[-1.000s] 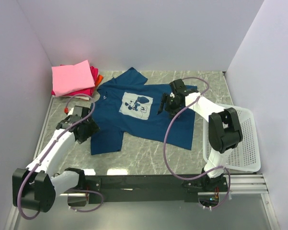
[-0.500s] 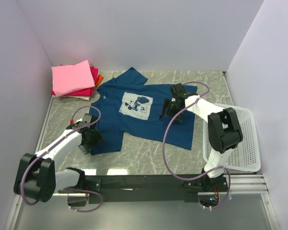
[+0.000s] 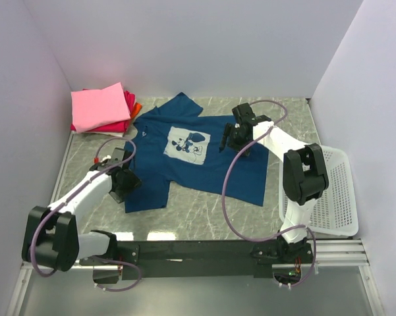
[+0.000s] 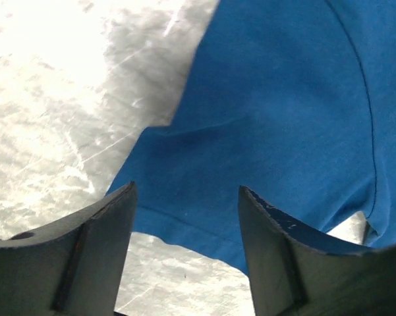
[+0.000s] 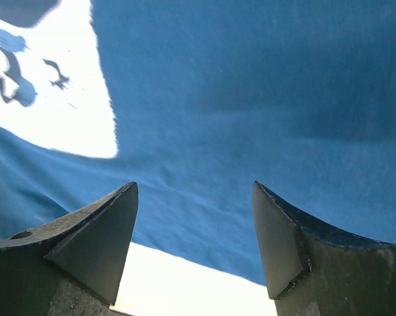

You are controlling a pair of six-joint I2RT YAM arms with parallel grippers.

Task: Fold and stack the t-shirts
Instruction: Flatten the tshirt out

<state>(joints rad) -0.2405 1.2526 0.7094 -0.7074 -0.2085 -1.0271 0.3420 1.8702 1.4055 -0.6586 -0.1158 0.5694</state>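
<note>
A dark blue t-shirt with a white cartoon print lies spread flat on the marble table. Folded t-shirts are stacked at the back left: pink on top, magenta-red under it, orange showing at the edge. My left gripper is open low over the shirt's near-left edge; in the left wrist view the blue hem runs between its fingers. My right gripper hovers open over the cloth just right of the print, and in the right wrist view mostly blue cloth lies beneath it.
A white mesh basket stands at the right edge of the table, close beside the right arm. White walls close in the back and both sides. The arms' black base rail runs along the near edge.
My left gripper has moved rightward onto the shirt's near-left edge and narrowed a little. My right gripper dipped nearer, then shifted back toward the far side, staying over the shirt.
</note>
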